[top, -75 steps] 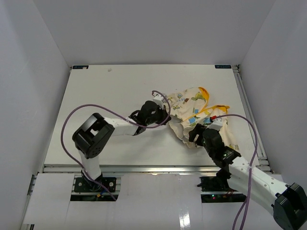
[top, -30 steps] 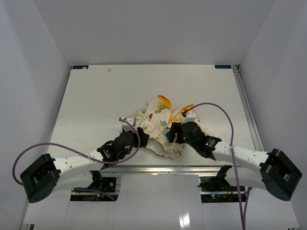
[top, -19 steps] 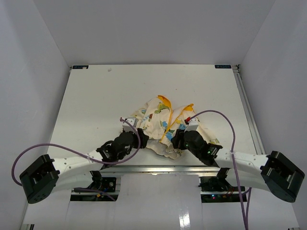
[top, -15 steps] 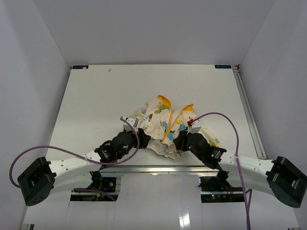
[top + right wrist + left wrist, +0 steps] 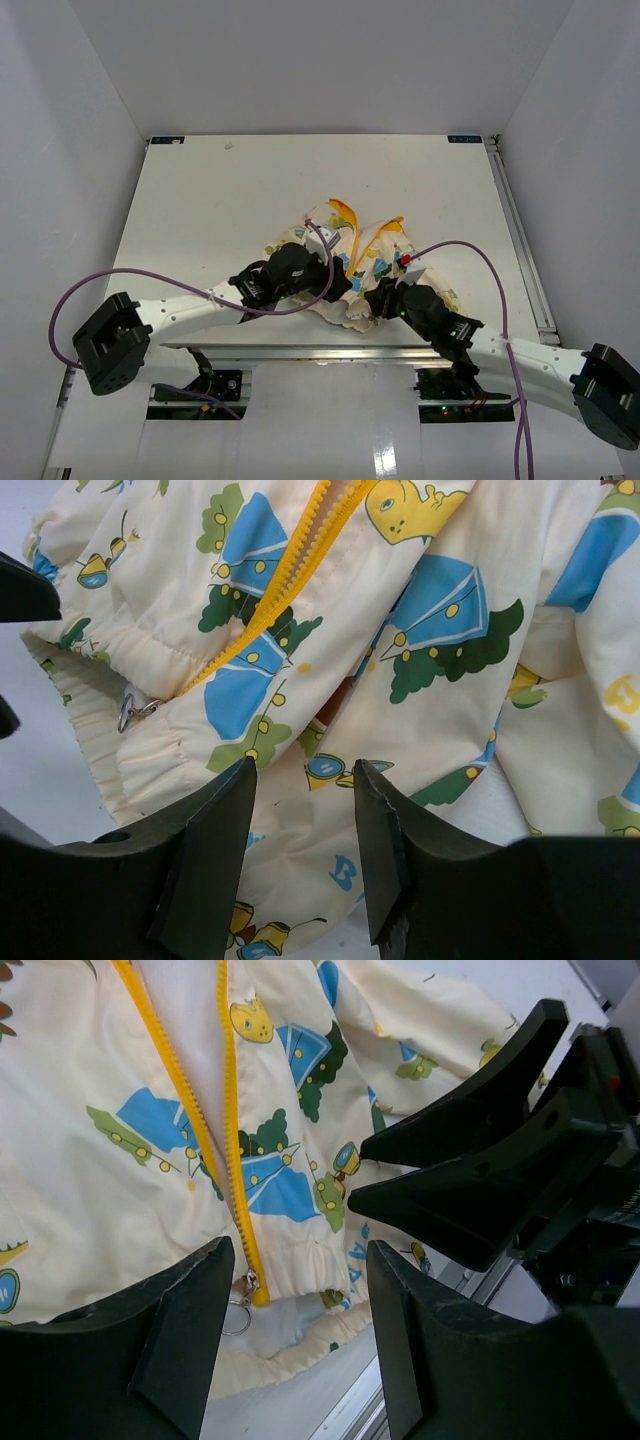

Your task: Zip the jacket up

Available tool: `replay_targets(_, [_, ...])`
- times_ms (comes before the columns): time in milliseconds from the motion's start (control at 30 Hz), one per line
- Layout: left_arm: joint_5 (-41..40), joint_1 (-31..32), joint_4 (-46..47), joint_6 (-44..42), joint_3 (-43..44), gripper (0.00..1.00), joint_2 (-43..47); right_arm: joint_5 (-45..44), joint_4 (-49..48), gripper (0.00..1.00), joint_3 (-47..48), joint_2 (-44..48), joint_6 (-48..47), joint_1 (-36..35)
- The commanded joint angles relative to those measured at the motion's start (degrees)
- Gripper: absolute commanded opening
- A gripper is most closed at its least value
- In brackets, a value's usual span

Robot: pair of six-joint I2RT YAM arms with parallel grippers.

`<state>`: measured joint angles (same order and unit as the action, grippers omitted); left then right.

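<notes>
Status: zipping judged barely begun. Slider apparently seated at the bottom hem, both tapes meeting there and parting above it, white lining showing between. Left to do: pinning the hem, catching the pull, drawing it up to the collar. Whether the two halves are properly engaged in the slider: cannot tell.

1. Table (image 5: 200, 200). Flat, matte, off-white, hard-surfaced.

2. Jacket (image 5: 372, 250). Lying crumpled at the near edge of the table, between the two grippers, hood end pointing away from the arm bases. Thin, soft cream cloth, lightly creased, printed with blue, green and yellow cartoon figures. Orange-yellow trim at the hood. Likely to slide and bunch if pulled without a counter-hold.

3. Left gripper (image 5: 300, 1250). Black, matte, wedge-shaped hard fingers. Jaws spread, pinching nothing, poised just over the hem and the pull.

4. Right gripper (image 5: 305, 770). Same build. Jaws spread, nothing between them, hovering above the printed front panel beside the zip.

5. Hem (image 5: 170, 750). Gathered, elasticated band, puckered and ribbed.

6. Zip teeth (image 5: 232, 1160). Bright yellow, moulded-looking, fine and regular, on matching tape.

7. Pull (image 5: 238, 1312). Small thin metal ring, shiny, hanging at the bottom of the zip against the hem. Judged a fiddly target for such broad fingertips.
</notes>
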<state>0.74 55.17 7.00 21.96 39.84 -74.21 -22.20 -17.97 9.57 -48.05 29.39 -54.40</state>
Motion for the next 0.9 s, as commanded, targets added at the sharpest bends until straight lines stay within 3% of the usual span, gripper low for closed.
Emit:
replay_targets(0, [0.3,-1.1,-6.1,0.7,3.7,0.66,-0.4,-0.8,1.2,0.51,2.1,2.4,0.2,-0.5])
replay_targets(200, [2.4,-9.5,-8.4,8.5,0.3,0.63,-0.2,-6.3,9.6,0.5,11.0,1.4,1.5,-3.9])
replay_targets(500, [0.3,-10.5,-0.5,14.1,-5.7,0.57,-7.9,-8.2,5.8,0.47,17.6,-13.9,4.7,-8.4])
replay_targets(867, [-2.8,-10.5,-0.4,14.8,-7.2,0.58,-8.2,-16.6,8.4,0.51,11.4,-19.5,11.6,-15.8])
